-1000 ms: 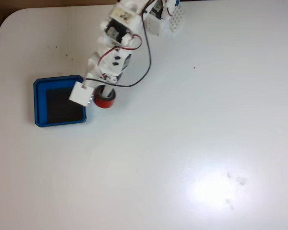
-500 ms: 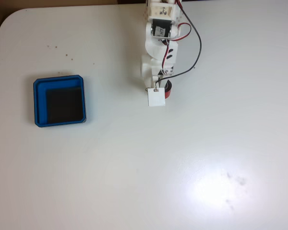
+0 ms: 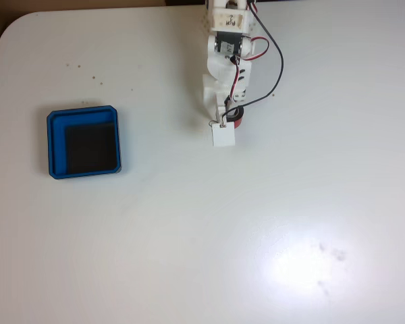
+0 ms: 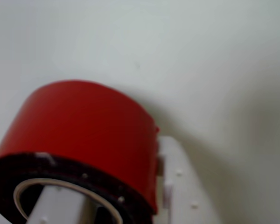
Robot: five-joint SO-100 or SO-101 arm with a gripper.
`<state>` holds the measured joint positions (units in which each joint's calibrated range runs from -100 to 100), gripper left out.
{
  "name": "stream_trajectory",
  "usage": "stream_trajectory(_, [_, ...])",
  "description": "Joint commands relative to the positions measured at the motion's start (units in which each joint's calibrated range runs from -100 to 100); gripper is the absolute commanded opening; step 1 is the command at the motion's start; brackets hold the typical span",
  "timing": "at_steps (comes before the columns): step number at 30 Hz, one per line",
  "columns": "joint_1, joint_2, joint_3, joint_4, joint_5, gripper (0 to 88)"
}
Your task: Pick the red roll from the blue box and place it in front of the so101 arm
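The red roll [image 4: 88,135] fills the lower left of the wrist view, close above the white table. One white finger [image 4: 53,212] runs through its dark hole and the other finger [image 4: 182,191] presses its outer wall, so my gripper [image 4: 116,205] is shut on the red roll. In the fixed view the white so101 arm [image 3: 226,61] reaches down from the top edge, and a sliver of the red roll [image 3: 238,121] shows beside the white wrist block. The blue box [image 3: 52,145] lies far to the left with only its black floor showing.
The white table [image 3: 256,236] stretches open below and right of the arm. Brown floor shows past the table's rounded top-left corner. A few dark specks dot the table above the blue box.
The arm has swung from beside the blue box to the right, carrying the red roll to a spot below its base. In the last half second it barely shifted.
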<state>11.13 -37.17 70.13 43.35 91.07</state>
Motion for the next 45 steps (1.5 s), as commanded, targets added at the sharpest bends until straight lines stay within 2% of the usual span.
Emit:
stream_trajectory(1, [-0.2, -1.0, 0.2, -0.3, -0.1, 0.5])
stream_trajectory(17, [-0.3, -3.3, 4.3, -0.2, 0.6, 0.5])
stream_trajectory(27, [-9.1, -2.9, 3.1, -0.2, 0.7, 0.5])
stream_trajectory(45, [-6.7, -2.5, 2.9, -0.9, -0.1, 1.8])
